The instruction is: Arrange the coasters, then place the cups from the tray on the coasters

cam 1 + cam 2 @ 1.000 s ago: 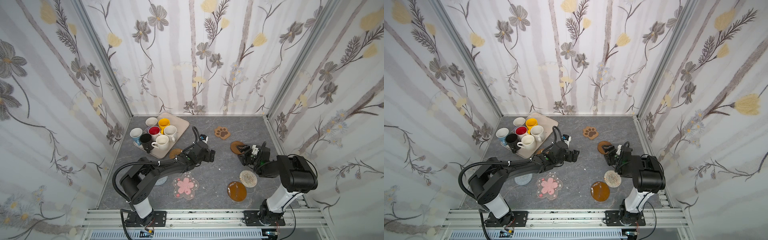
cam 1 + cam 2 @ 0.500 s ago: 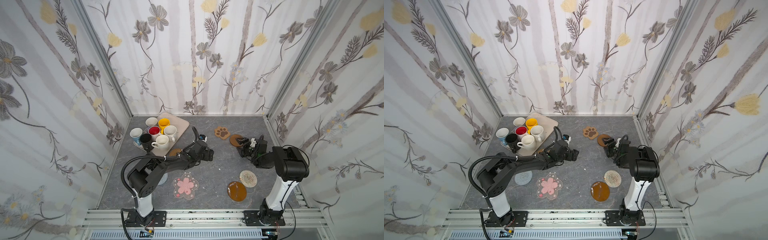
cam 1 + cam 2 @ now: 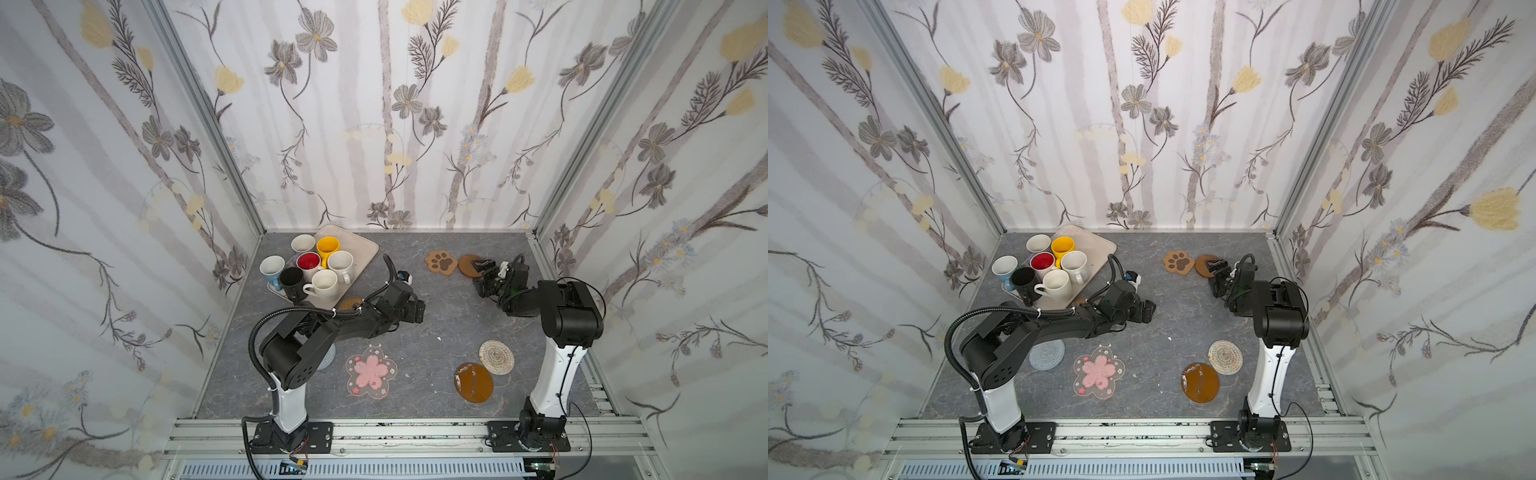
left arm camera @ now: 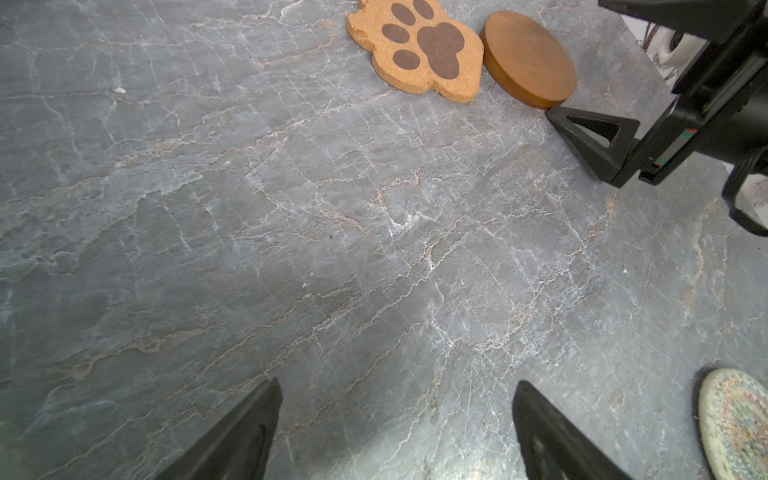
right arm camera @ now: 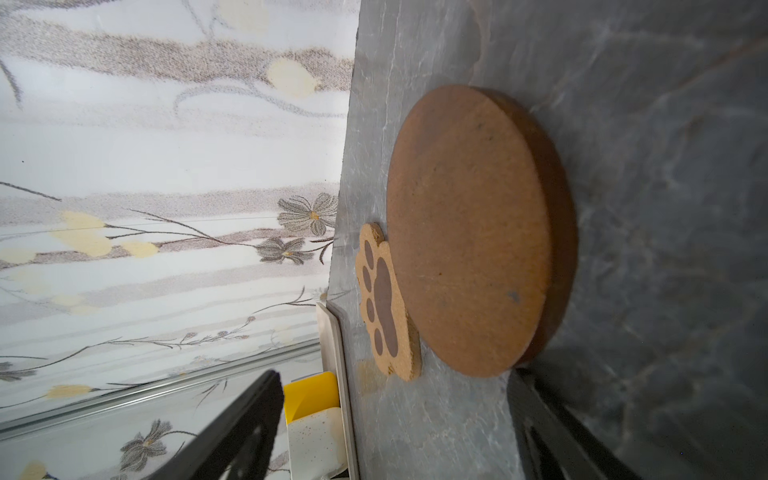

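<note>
1. The left end effector [image 4: 397, 384] hangs over bare grey counter [image 4: 291, 208] near the middle of the enclosure, its jaws spread wide and holding nothing.
2. The right end effector [image 3: 483, 275] is also wide open and empty. It sits just beside a brown wooden round coaster [image 3: 467, 266] at the back right. Whether a fingertip touches the rim cannot be told.
3. That round lies flat, edge to edge with the paw-shaped coaster [image 3: 440, 262].
4. The pink blossom coaster [image 3: 371, 372] lies front and centre. The grey-blue crocheted coaster [image 3: 1047, 354] is to its left, partly under the left arm.
5. At the front right, the beige woven coaster [image 3: 496, 356] and the second brown round coaster [image 3: 474, 382] lie just beside each other.
6. The woven rattan coaster [image 3: 350, 302] peeks out by the tray's near corner, mostly hidden by the left arm.
7. At the back left, seven cups crowd the near end of the tray [image 3: 358, 246]: the yellow cup [image 3: 327, 246], red-lined cup [image 3: 308, 262], speckled cup [image 3: 340, 262], cream cup [image 3: 324, 282], black cup [image 3: 291, 277], lavender cup [image 3: 302, 243] and light blue cup [image 3: 272, 266].
</note>
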Available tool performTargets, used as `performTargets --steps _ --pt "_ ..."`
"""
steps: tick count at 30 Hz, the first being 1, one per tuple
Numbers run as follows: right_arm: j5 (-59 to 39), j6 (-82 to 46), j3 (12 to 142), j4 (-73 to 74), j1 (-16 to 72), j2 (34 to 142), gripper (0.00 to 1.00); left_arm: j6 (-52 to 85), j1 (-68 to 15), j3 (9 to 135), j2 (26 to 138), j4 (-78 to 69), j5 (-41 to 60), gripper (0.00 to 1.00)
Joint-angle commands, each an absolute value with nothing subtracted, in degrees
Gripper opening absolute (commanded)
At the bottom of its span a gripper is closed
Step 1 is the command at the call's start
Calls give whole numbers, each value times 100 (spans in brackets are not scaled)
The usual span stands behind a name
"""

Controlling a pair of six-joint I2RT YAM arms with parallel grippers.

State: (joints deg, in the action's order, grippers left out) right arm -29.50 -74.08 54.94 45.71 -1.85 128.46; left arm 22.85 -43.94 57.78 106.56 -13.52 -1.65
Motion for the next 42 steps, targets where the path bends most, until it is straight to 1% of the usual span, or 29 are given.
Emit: performTargets --steps 1,6,12,17,20,26,30,35,42 --pt "-2813 -7441 5764 4430 -176 12987 85 2263 -4392 5699 10631 -1494 -185 89" --pt "-2769 -7269 5985 4192 -176 12979 85 2274 -4377 5523 10459 -1454 -211 88" --pt "-2660 -6711 5752 3668 -150 12359 87 2311 -4386 5273 10098 -1358 -214 88" --pt "-2632 -6147 5181 3157 -146 11439 92 2268 -4502 5028 9748 -1332 -353 90" --pt "-2554 -5664 4835 2545 -151 10714 95 2301 -4577 4869 9572 -1340 -437 91" --pt "-2225 -4662 4223 957 -117 9093 97 2295 -4775 4540 9161 -1342 -589 93" --pt "-1792 -4060 3916 -174 1 7943 98 2361 -4805 4237 8891 -1339 -617 95" --pt "-1712 -3909 3335 -819 0 6920 95 2440 -4839 3958 8666 -1342 -589 95" --pt "-1893 -3956 2830 -1233 146 6308 97 2550 -4847 3553 8272 -1332 -666 95"
